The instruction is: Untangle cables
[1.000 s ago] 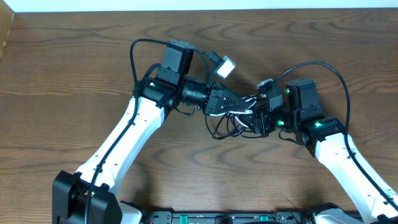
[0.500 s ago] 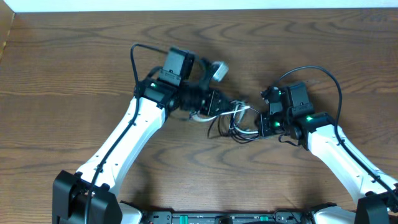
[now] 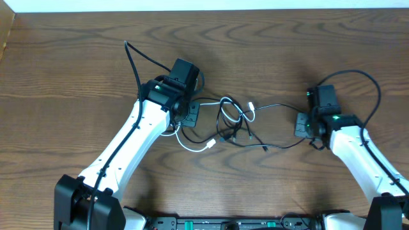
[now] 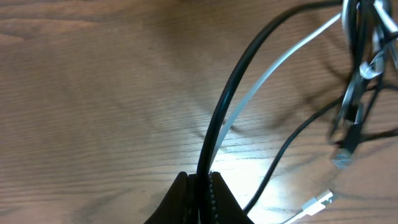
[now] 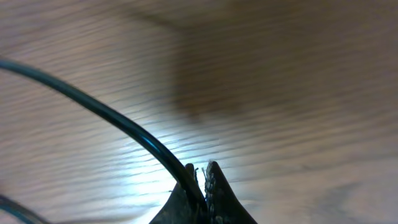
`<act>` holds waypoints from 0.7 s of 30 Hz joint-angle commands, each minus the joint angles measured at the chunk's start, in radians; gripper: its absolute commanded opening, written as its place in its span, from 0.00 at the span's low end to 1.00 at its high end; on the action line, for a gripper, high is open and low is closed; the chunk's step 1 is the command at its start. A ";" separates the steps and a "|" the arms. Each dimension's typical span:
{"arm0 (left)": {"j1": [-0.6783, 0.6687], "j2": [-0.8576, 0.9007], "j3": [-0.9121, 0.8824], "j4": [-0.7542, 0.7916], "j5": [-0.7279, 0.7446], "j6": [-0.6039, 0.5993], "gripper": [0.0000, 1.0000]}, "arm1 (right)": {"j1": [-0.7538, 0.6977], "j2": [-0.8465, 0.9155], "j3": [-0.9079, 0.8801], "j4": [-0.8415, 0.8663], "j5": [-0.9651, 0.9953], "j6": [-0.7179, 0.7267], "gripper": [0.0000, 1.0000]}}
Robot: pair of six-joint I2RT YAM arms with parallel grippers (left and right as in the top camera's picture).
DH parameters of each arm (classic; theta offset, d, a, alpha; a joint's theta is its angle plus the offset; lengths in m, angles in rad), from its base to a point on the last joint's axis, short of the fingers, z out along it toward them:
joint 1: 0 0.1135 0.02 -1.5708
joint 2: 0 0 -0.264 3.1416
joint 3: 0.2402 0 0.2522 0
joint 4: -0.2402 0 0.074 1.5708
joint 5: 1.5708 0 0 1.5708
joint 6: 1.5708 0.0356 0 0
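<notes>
The cables (image 3: 233, 118) lie in a loose knot of black loops mid-table, between the two arms. My left gripper (image 3: 190, 114) is shut on a black cable (image 4: 236, 81); a white cable (image 4: 280, 59) runs beside it down to the jaws. That white cable curls on the wood below the left gripper and ends in a plug (image 3: 211, 145). My right gripper (image 3: 300, 124) is shut on another black cable (image 5: 106, 112), which stretches left to the knot. Up close, the left gripper (image 4: 199, 176) and the right gripper (image 5: 202, 168) each pinch their cord at the fingertips.
Brown wooden table (image 3: 77, 76) all round. The arms' own thick black wires arch over the left wrist (image 3: 137, 61) and the right wrist (image 3: 364, 80). A loose white plug (image 4: 317, 200) and a dark plug (image 4: 343, 155) lie near the left gripper.
The right gripper has shut on a black cable. Both arms have drawn apart, left going left and right going right, stretching the bunched cables out into a wider, flatter knot.
</notes>
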 commanded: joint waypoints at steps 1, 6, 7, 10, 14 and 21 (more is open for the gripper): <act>0.005 0.003 0.007 -0.003 -0.075 -0.013 0.08 | -0.051 0.001 0.017 -0.018 0.042 0.031 0.01; 0.005 0.003 0.007 0.021 -0.046 -0.047 0.74 | -0.062 0.001 0.017 -0.018 -0.060 0.026 0.01; 0.005 0.003 0.007 0.028 -0.021 -0.047 0.76 | -0.062 0.001 0.017 -0.018 -0.078 0.026 0.01; 0.005 0.003 0.007 0.073 0.131 -0.047 0.80 | -0.061 0.001 0.017 -0.016 -0.145 0.026 0.01; 0.004 0.007 0.006 0.151 0.218 -0.047 0.79 | -0.060 0.001 0.017 -0.016 -0.201 0.008 0.01; 0.004 0.088 0.005 0.291 0.292 -0.047 0.70 | -0.060 0.001 0.017 -0.014 -0.317 -0.044 0.01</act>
